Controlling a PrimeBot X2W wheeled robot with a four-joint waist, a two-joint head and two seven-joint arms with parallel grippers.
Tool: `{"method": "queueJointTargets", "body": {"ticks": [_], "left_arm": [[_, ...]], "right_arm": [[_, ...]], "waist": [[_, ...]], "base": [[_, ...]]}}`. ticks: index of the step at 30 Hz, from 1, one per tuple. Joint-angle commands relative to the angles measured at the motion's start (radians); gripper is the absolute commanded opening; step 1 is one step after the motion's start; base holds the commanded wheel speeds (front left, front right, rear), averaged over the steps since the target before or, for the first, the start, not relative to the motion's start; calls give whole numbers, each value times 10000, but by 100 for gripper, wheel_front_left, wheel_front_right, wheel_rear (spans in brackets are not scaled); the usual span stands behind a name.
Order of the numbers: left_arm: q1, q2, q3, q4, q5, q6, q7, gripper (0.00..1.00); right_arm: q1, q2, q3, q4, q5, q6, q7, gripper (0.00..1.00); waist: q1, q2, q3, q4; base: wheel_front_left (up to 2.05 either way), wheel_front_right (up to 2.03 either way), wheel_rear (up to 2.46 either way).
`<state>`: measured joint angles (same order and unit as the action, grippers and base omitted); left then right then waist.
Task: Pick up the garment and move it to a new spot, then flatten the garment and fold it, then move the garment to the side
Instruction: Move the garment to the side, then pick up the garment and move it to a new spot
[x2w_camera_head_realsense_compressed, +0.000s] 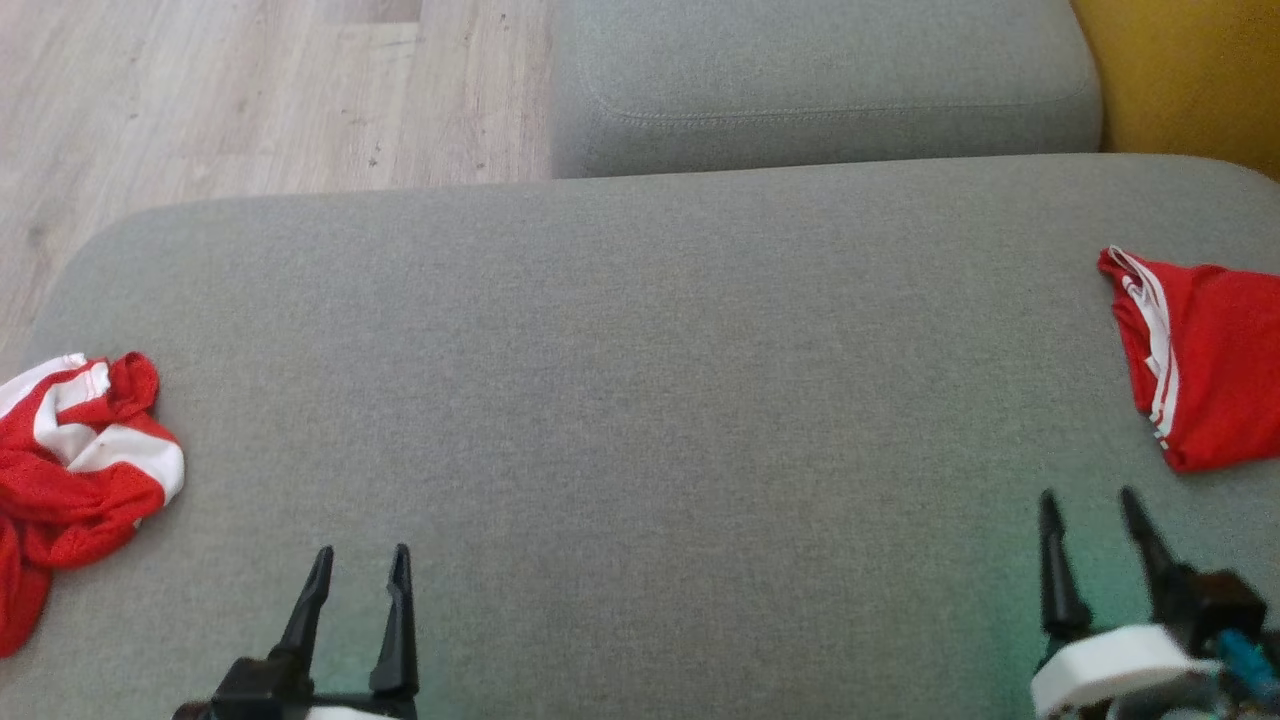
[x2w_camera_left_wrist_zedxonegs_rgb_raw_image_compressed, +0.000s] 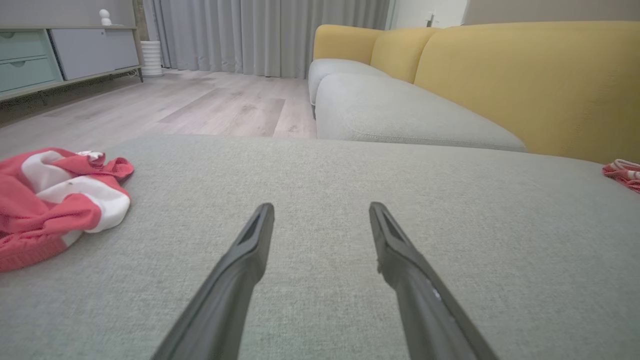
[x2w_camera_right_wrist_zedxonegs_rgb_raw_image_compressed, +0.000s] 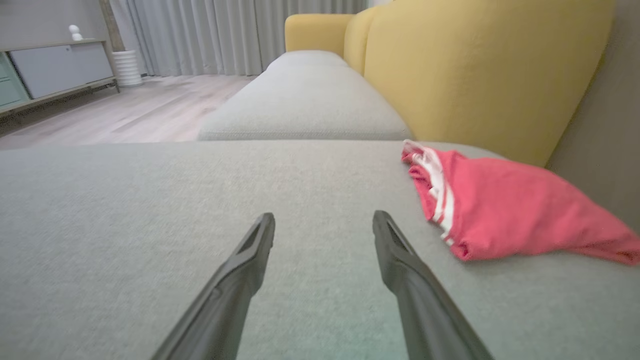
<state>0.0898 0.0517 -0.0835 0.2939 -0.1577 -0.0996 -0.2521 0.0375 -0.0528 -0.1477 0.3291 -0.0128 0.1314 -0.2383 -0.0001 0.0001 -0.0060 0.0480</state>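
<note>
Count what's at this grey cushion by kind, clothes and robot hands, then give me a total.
Garments: 2, the crumpled red-and-white garment on the left and the red striped garment on the right.
Robot hands: 2, the left hand and the right hand, both open and empty.
Total: 4.

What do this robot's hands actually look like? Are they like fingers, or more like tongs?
More like tongs. The left gripper and right gripper each have two long black fingers that taper to narrow tips, with a shallow groove near each tip. They rise from a blocky black base. Behind the right one sits a rounded white wrist band with a teal-blue part beside it, too blurred to identify.
</note>
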Motion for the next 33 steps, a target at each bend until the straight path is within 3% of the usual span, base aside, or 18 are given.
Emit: {"method": "queueJointTargets", "body": {"ticks": [1,23,33], "left_arm": [[-275,-11,432,-204,88,30,-97,100],[-550,-14,656,175,154,-160,-97,100],[-551,-14,714,73,107,-167,-97,100]], "right_arm": [[-88,-54,402,-252,14,-7,-160,100],[453,25,1147,-368,430,-7,-234,100],[373,25,1549,-449,520,-7,-235,100]], "waist": [[1,-1,-20,-14],[1,-1,-140,76],[1,-1,-214,1256]], "base": [[0,0,0],[0,0,0],[0,0,0]]}}
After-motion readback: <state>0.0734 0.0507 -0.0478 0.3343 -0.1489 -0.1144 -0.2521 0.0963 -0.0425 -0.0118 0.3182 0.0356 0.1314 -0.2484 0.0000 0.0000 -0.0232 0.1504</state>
